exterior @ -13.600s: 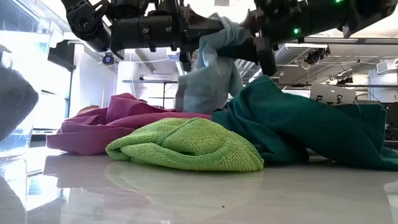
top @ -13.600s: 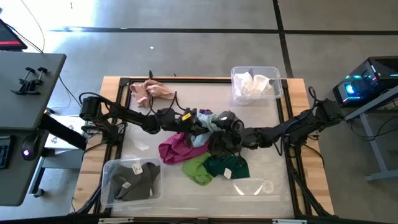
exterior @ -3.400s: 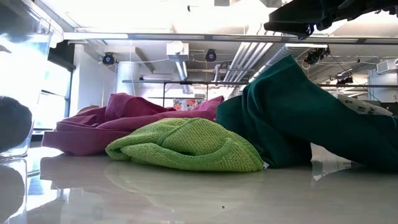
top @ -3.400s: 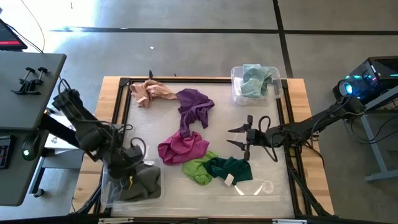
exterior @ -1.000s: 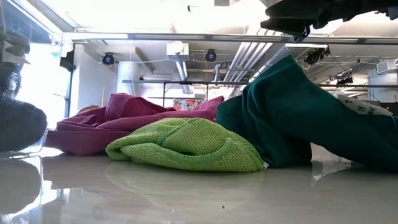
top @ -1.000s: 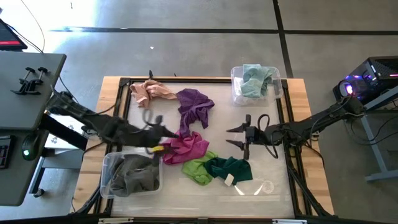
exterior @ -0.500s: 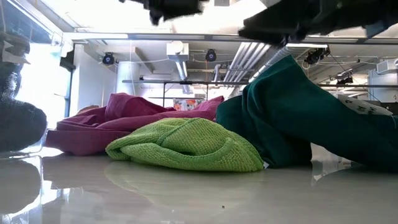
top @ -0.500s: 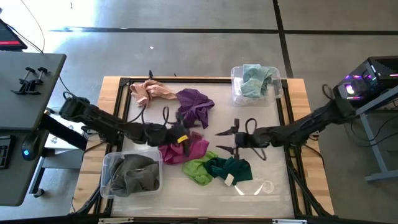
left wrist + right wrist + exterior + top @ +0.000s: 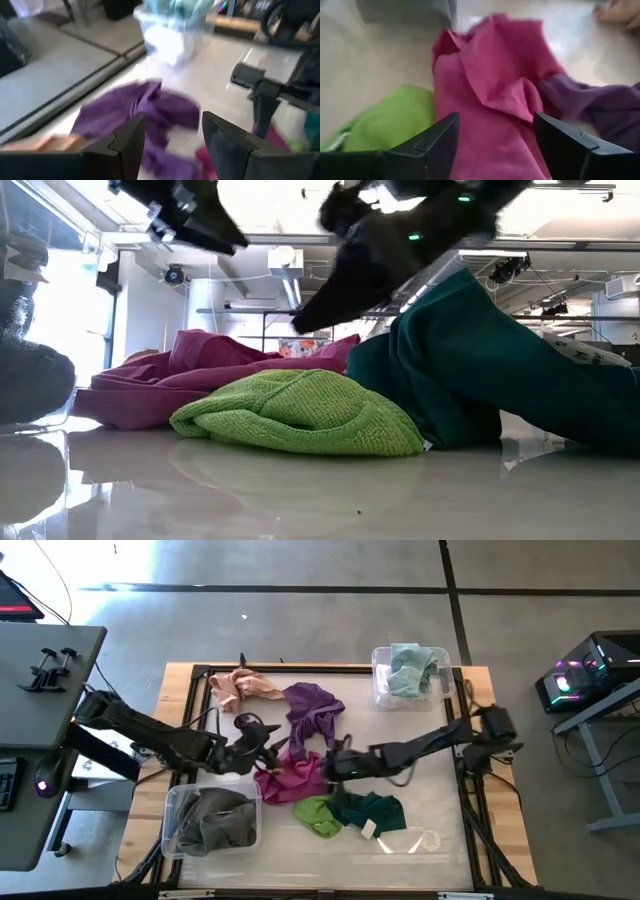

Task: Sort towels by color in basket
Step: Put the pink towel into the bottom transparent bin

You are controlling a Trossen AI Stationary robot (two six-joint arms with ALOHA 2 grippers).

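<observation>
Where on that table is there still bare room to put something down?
Free: the strip between the purple towel and the teal bin, running down the right side, and the patch between the peach towel and the grey bin. Crowded: the middle, around the magenta towel, where both grippers hover.

Crumpled towels, mid-table heap

Between my right gripper and left gripper, the magenta towel and purple towel crowd the centre. Bare table lies open toward the far bin.
</observation>
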